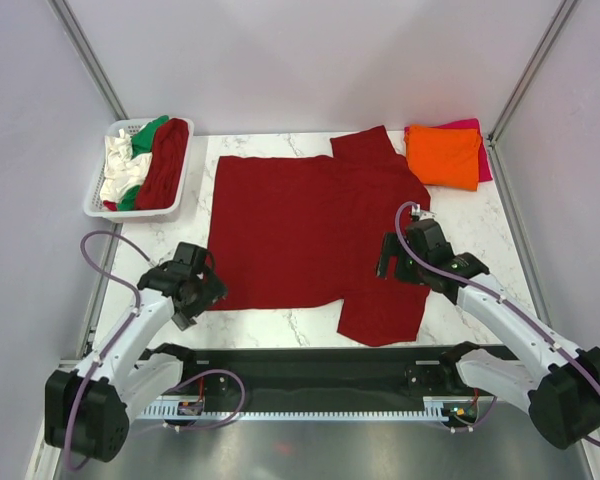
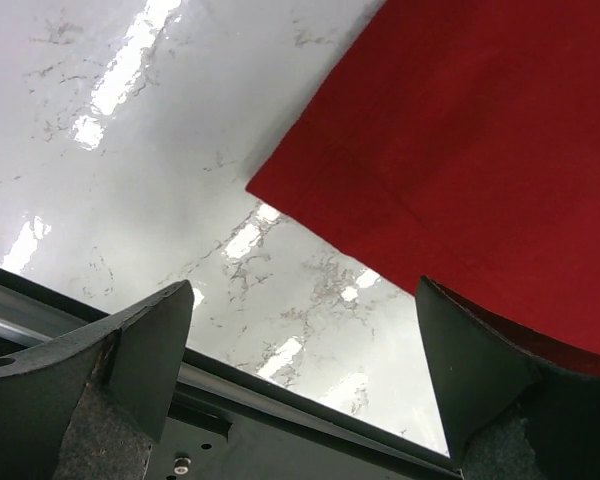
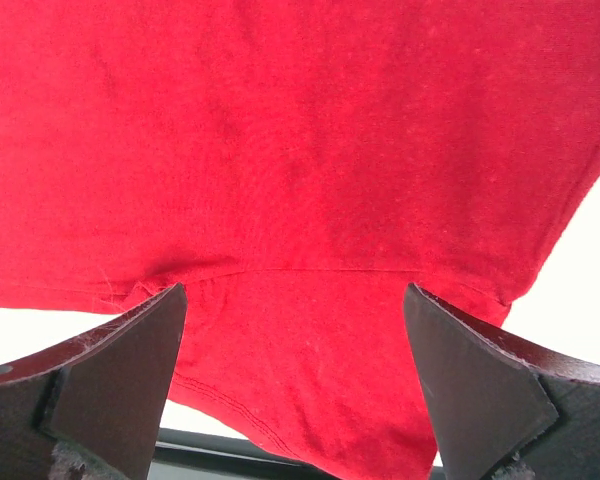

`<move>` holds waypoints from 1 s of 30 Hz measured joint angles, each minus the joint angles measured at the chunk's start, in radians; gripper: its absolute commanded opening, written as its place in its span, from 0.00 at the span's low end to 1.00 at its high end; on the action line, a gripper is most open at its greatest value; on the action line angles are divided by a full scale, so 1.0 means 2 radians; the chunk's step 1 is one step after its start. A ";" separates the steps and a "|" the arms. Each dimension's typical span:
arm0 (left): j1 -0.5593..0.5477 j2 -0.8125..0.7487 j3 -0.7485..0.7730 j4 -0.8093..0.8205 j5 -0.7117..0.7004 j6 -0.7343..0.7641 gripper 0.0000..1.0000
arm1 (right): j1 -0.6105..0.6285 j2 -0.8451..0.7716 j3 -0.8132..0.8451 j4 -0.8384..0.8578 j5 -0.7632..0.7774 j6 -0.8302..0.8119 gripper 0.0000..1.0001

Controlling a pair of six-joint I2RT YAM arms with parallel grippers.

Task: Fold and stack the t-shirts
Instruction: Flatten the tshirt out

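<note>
A dark red t-shirt (image 1: 300, 225) lies spread flat on the marble table (image 1: 480, 240), its sleeves at the right. My left gripper (image 1: 202, 285) is open and empty above the shirt's near left hem corner (image 2: 280, 190). My right gripper (image 1: 392, 262) is open and empty above the near sleeve (image 3: 310, 360), where it joins the body. A folded orange t-shirt (image 1: 443, 155) lies on a magenta-pink one (image 1: 483, 150) at the far right corner. In the basket lie a second dark red t-shirt (image 1: 165, 160), a white one (image 1: 117, 165) and a green one (image 1: 147, 130).
The white lattice basket (image 1: 92, 208) stands at the far left of the table. A black rail (image 1: 310, 365) runs along the table's near edge, also visible in the left wrist view (image 2: 280, 410). Grey walls enclose the table on three sides.
</note>
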 measured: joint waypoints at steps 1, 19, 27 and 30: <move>0.003 0.008 0.000 0.000 -0.001 0.000 1.00 | 0.000 0.004 0.000 0.003 -0.002 0.000 0.98; 0.028 0.056 -0.024 0.167 -0.026 0.015 0.66 | 0.000 -0.019 -0.028 0.024 -0.027 -0.004 0.98; 0.030 0.033 -0.024 0.257 -0.049 0.020 0.69 | 0.000 -0.013 -0.029 0.033 -0.036 -0.004 0.98; 0.030 0.045 -0.024 0.261 -0.049 0.020 0.69 | 0.000 -0.012 -0.029 0.033 -0.037 -0.004 0.98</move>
